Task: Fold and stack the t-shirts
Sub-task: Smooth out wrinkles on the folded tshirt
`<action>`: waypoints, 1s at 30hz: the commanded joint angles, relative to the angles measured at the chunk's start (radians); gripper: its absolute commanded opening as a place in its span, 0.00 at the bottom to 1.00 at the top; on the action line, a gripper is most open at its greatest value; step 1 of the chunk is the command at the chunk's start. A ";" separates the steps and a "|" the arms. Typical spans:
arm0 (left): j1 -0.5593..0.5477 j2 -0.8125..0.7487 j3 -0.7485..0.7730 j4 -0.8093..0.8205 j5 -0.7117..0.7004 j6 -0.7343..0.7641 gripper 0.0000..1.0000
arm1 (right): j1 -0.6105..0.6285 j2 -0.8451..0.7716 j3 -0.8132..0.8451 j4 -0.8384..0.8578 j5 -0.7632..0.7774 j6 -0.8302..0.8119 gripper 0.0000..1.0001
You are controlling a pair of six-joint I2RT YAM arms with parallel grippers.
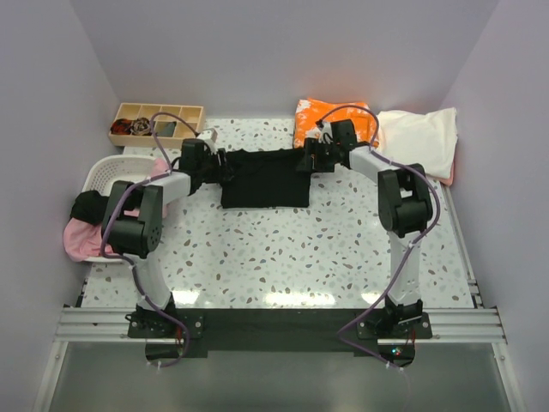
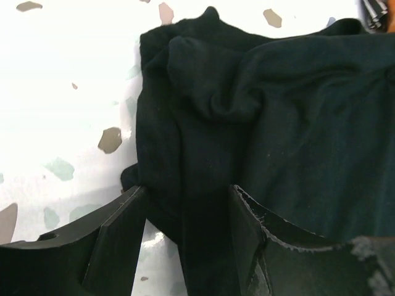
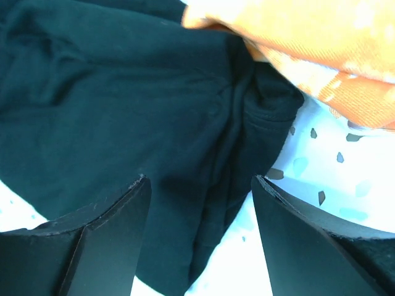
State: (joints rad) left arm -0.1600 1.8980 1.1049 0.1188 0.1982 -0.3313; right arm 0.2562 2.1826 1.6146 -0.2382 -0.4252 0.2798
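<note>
As left gripper (image 2: 188, 192) and right gripper (image 3: 200, 182) gape over the black shirt's (image 1: 266, 178) far corners, folding seems underway; next, pinch both corners

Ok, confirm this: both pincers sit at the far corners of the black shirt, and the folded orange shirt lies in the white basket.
Wrong on one point: the orange shirt is not in the white basket; the top external view shows it on the table, beside the cream shirt. The rest stands.
</note>
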 commanded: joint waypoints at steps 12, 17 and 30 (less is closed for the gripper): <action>-0.004 0.036 -0.158 0.254 0.205 -0.135 0.57 | 0.028 0.144 0.022 0.085 -0.253 0.088 0.54; -0.009 0.032 -0.309 0.490 0.383 -0.273 0.46 | 0.063 0.151 -0.094 0.233 -0.407 0.217 0.03; -0.009 -0.370 -0.737 0.536 0.508 -0.413 0.00 | 0.077 -0.254 -0.653 0.211 -0.281 0.242 0.00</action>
State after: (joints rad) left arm -0.1627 1.6962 0.3889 0.7799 0.6807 -0.7692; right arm 0.3210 2.0483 1.0496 0.1608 -0.8345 0.5838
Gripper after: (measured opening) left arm 0.056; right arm 0.059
